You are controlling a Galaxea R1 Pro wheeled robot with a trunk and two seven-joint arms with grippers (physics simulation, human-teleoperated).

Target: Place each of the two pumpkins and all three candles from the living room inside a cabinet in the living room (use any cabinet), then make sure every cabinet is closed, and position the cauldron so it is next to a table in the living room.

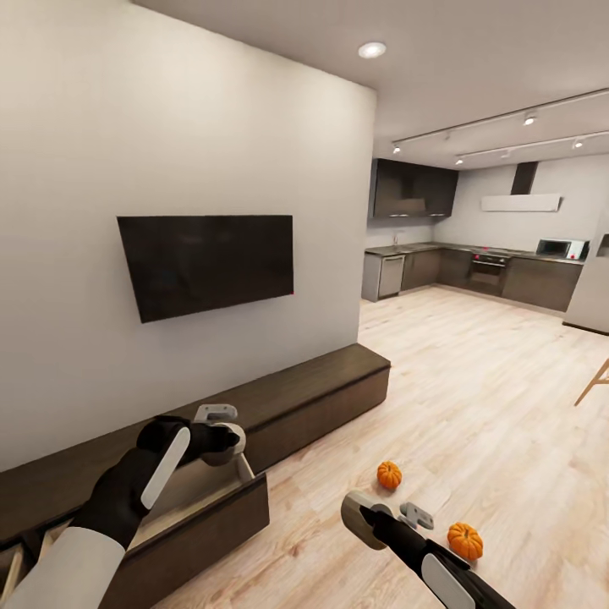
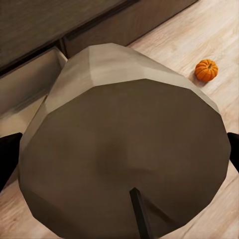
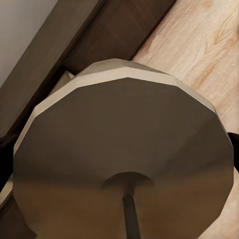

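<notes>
Now we've got a grey-beige candle [image 2: 124, 149] clamped in the left claw [image 1: 222, 438], poised over the open drawer [image 1: 190, 495] of the low dark-brown cabinet [image 1: 313, 397], and another candle [image 3: 124, 154] gripped in the right claw [image 1: 372, 516] out over the floor. We'd lower the left one well inside the drawer walls before letting go, then bring the right across; both pumpkins [image 1: 389, 474] [image 1: 465, 540] sit on the floor near the right arm.

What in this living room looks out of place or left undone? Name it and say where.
Two pumpkins, one and another, lie loose on the wooden floor, apart from each other, in front of the cabinet. One drawer of that cabinet stands pulled out while the fronts further along sit flush.
</notes>
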